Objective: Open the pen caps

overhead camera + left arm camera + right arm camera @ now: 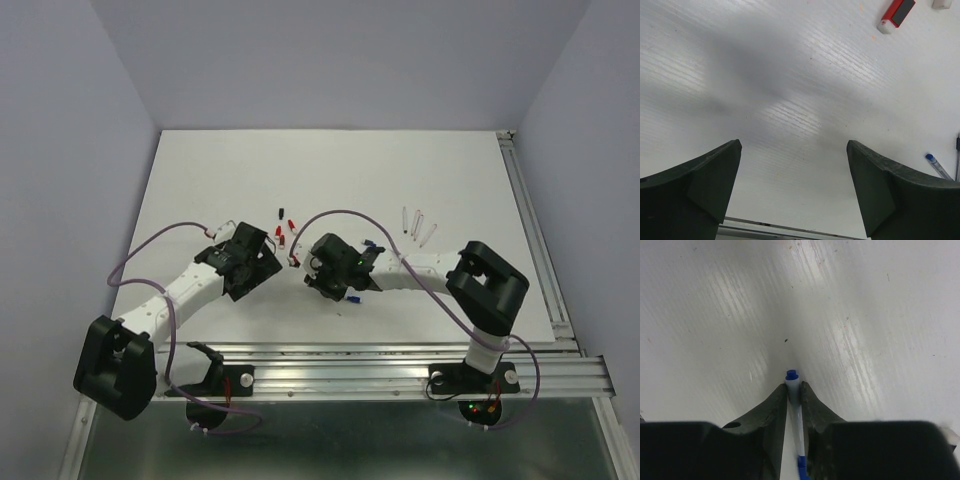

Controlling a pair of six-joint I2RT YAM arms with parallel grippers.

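Note:
My right gripper (pixel 793 387) is shut on a thin pen (pixel 796 415) with a white barrel. The pen's blue end plug (pixel 792 374) sticks out past the fingertips, and a blue part (pixel 802 467) shows lower between the fingers. In the top view this gripper (pixel 315 278) hangs low over the middle of the table. My left gripper (pixel 794 150) is open and empty over bare table, just left of the right one in the top view (pixel 265 262). Loose red caps (pixel 281 236) and a black cap (pixel 277 211) lie behind the grippers. One red cap (pixel 896 14) shows in the left wrist view.
Four pale pen barrels (pixel 418 222) lie at the right of the white table (pixel 200 180). Small blue pieces lie by the right arm (pixel 370 243). A blue-tipped pen (pixel 937 166) lies right of the left gripper. A metal rail (pixel 400 350) runs along the near edge.

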